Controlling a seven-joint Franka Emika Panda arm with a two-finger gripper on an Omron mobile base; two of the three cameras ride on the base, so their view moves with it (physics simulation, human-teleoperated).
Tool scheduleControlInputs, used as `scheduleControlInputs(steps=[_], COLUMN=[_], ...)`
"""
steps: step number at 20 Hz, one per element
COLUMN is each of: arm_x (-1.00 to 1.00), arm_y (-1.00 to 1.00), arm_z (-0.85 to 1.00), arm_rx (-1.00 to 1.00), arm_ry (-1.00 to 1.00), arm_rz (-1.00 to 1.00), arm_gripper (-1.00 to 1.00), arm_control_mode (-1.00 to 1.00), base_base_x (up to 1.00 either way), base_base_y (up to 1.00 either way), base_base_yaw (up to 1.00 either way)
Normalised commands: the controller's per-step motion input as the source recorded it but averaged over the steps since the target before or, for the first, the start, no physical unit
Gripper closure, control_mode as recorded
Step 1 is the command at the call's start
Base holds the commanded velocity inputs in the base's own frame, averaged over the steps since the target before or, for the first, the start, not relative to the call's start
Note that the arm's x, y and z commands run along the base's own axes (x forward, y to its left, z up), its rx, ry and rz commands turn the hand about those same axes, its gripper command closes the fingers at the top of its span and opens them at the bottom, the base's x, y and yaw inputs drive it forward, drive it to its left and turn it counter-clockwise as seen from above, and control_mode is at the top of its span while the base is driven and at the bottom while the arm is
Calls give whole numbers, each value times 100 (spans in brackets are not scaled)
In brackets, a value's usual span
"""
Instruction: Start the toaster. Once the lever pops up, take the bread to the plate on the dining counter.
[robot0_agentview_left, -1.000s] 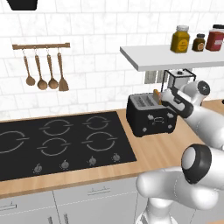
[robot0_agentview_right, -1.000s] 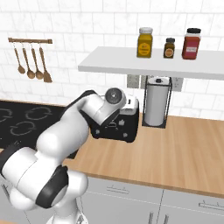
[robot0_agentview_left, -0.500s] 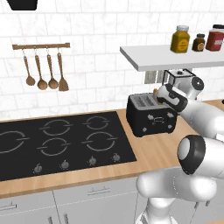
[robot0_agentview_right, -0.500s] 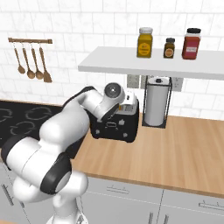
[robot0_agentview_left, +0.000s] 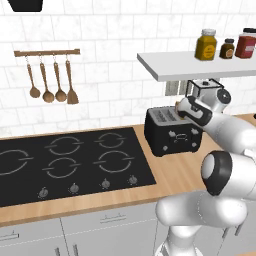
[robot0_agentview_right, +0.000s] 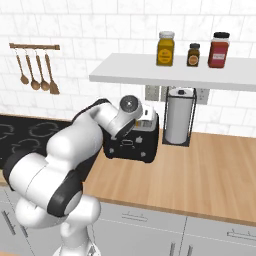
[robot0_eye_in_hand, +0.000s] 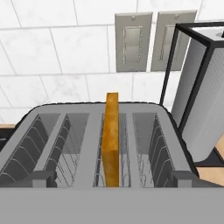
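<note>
Rendered frames, evenly bright, light diffuse from above. Soft shadow under the shelf on the tiles above the gripper. Toaster slots below the gripper shade to darker grey. No glare, no edge distortion. Base views slightly soft; hand view sharper.

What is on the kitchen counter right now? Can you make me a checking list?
Surface: wooden worktop with a black hob set in it.
Job's things: toaster by the wall; bread standing on edge in a slot, sticking up above it.
Clutter: paper roll in a black stand right of the toaster.
Gripper: open, over the toaster; its tips are in view.
Cables: nothing seen.
Surroundings: three jars on a shelf; wooden spoons hang on the tiled wall.
</note>
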Motion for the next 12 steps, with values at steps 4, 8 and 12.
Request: scheduleControlInputs(steps=[4,8,12], arm_x=[11,21,14], arm_y=[1,3,1], arm_z=[-9,-4,-13], arm_rx=[0,0,0], arm_ry=[0,0,0], arm_rz=[0,0,0], arm_gripper=[-100,-100,-100], arm_control_mode=[-100,-100,-100], base_base_x=[0,0,0], base_base_y=[0,0,0], base_base_yaw=[0,0,0])
